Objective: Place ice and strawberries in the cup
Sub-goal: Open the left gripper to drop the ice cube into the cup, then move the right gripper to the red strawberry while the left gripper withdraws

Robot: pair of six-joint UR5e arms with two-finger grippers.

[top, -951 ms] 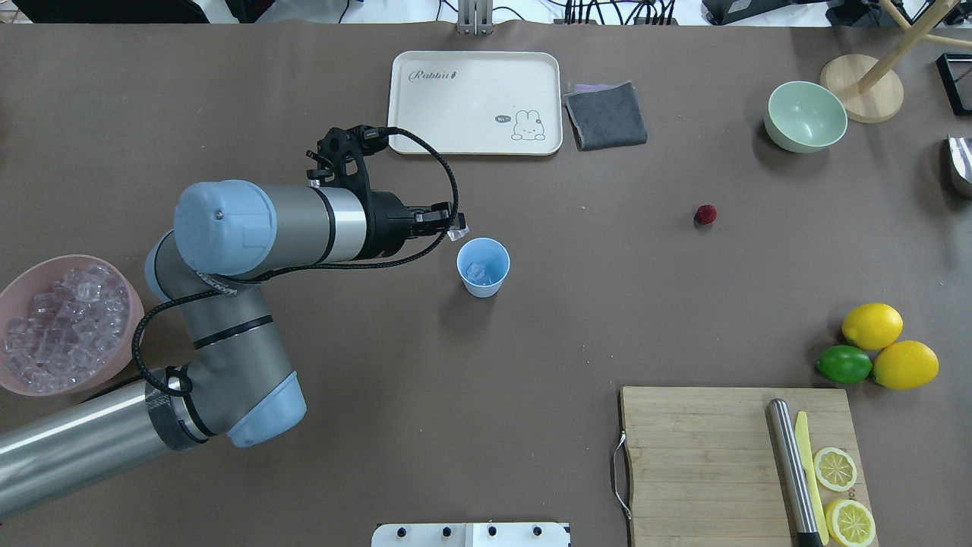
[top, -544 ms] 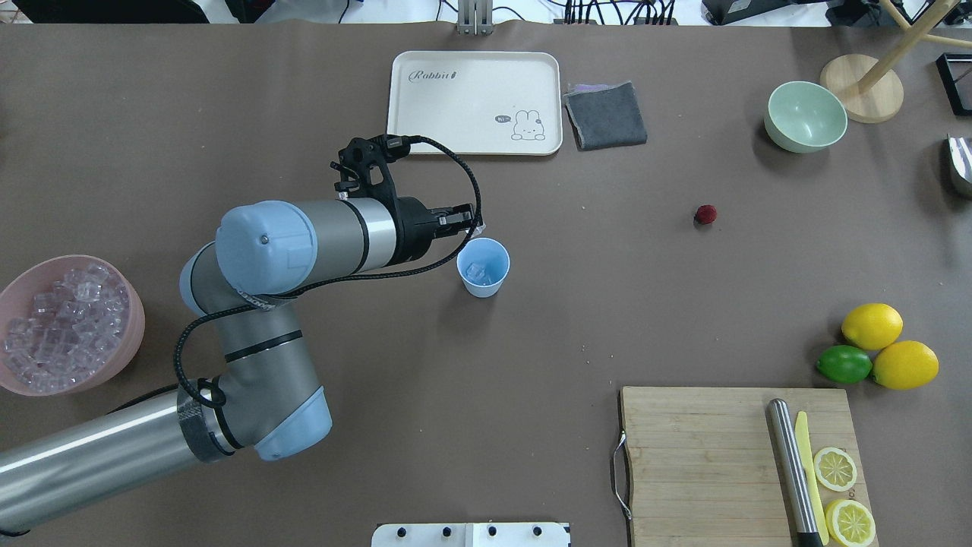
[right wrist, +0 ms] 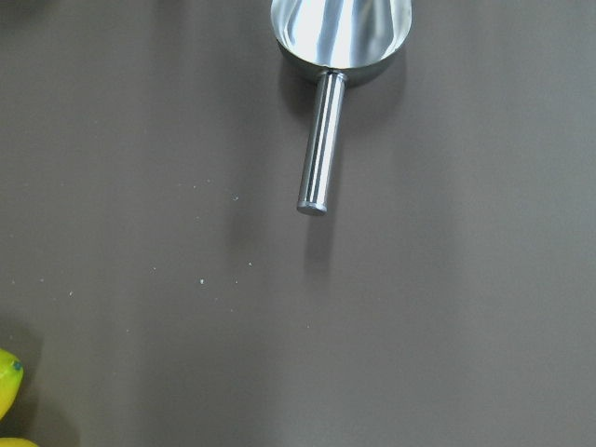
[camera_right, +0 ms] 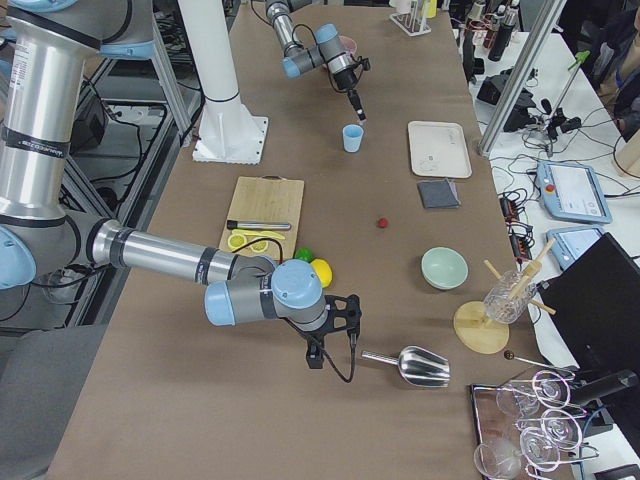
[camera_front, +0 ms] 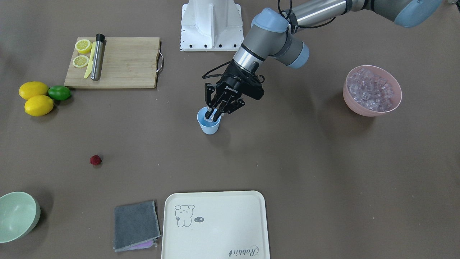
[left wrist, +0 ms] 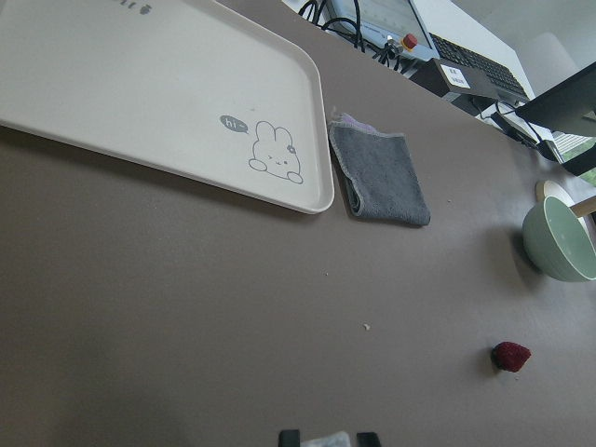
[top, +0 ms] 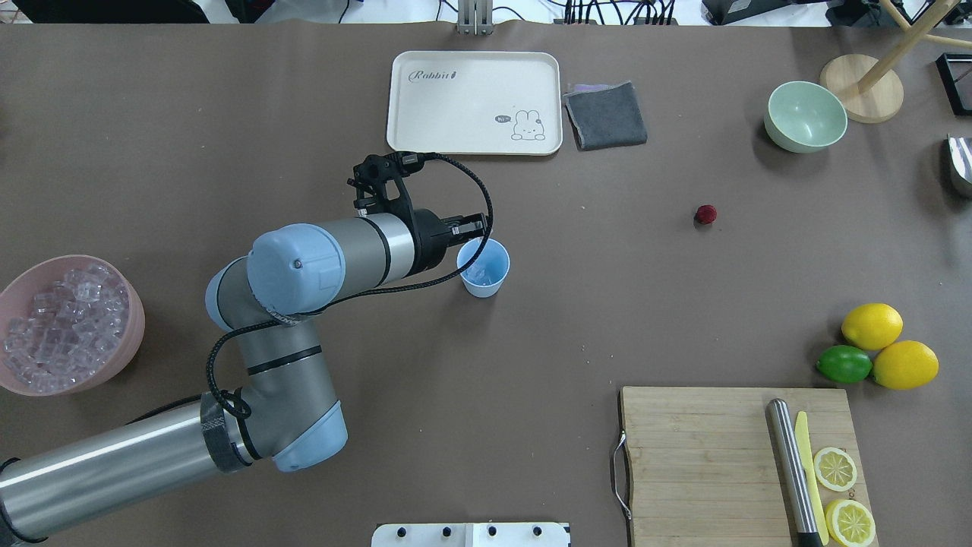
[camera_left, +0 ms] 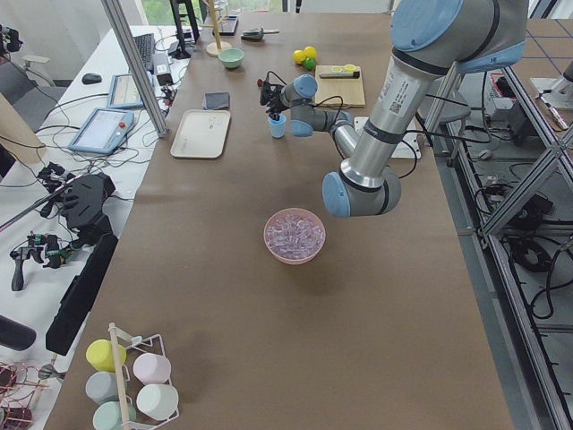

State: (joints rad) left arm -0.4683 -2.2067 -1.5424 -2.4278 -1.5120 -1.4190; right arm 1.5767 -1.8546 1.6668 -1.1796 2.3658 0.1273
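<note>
The left fingers (camera_front: 217,113) are clenched narrow on one small clear ice cube (left wrist: 326,439). The left wrist view shows the cube pinched between the two black tips at its lower edge. In the front-facing view those tips hang at the mouth of the small light-blue tapered plastic cup (camera_front: 209,127), which stands upright on the brown tabletop (camera_front: 287,162); whether they touch its rim I cannot tell. The round pink bowl (camera_front: 360,107), well apart from the cup on the robot's left, is heaped with many more cubes of ice (camera_front: 372,90). The small dark-red strawberry (camera_front: 95,160) lies on the tabletop, well away from the cup on the other side, between it and the pale green bowl (camera_front: 21,219). The right fingers (camera_right: 313,358) hover near a shiny steel scoop (camera_right: 415,368) — they are seen only from the side, so I cannot tell whether they are spread or closed.
</note>
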